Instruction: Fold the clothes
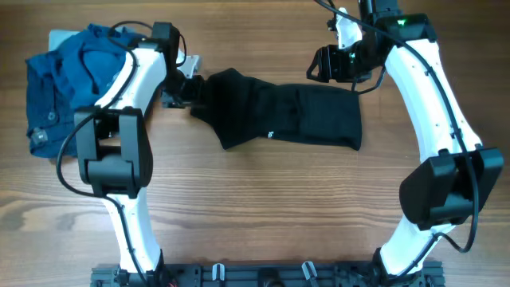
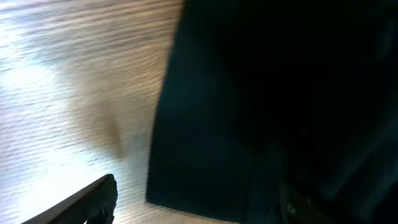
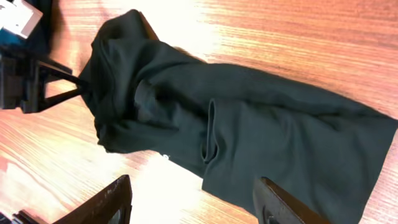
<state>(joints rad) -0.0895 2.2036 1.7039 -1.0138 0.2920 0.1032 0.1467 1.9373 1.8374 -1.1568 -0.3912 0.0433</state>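
On the table (image 1: 263,207), a garment (image 1: 291,115) lies across the frame's middle. A pile (image 1: 68,80) sits at upper left. The left gripper (image 1: 185,89) is at the garment's left end, and the right gripper (image 1: 331,70) is above its upper right edge.

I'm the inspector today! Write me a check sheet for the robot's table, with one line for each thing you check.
Surface: wooden table, bare wood showing around the clothes.
Job's things: black garment stretched out mid-table, bunched at its left end; blue clothes heaped at the far left.
Clutter: a pale corner pokes out behind the blue heap; cannot tell what it is.
Grippers: left claw open at the black garment's left end; right claw open near its far right corner, holding nothing.
Cables: black cables loop along both arms.
Surroundings: dark rail along the table's near edge.
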